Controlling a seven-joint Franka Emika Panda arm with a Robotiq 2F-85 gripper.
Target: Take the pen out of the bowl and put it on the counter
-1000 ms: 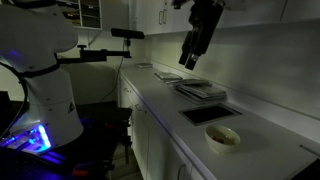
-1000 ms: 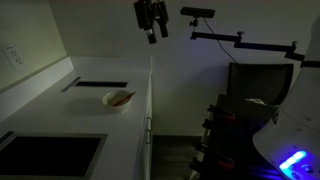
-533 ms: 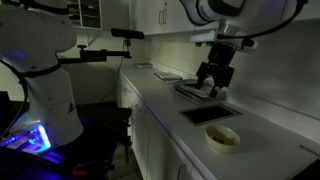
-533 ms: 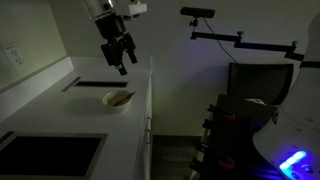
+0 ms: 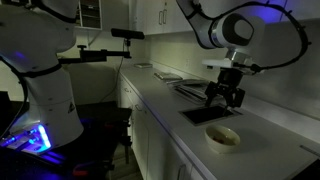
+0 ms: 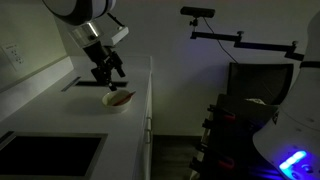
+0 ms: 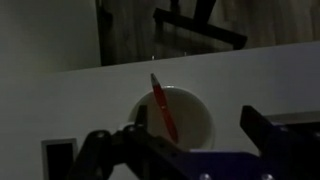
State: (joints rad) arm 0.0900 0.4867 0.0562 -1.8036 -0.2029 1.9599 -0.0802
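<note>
Beneath the pincer (image 6: 109, 79), pen (image 7: 163, 108) in bowl (image 7: 196, 118)

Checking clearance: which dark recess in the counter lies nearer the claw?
The larger recess in the foreground corner, closer to the claw; the narrow one lies beyond the bowl.

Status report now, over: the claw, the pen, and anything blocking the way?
Claw open, hovering just above bowl. Red pen lies in bowl, not gripped. Nothing seen between claw and pen.
</note>
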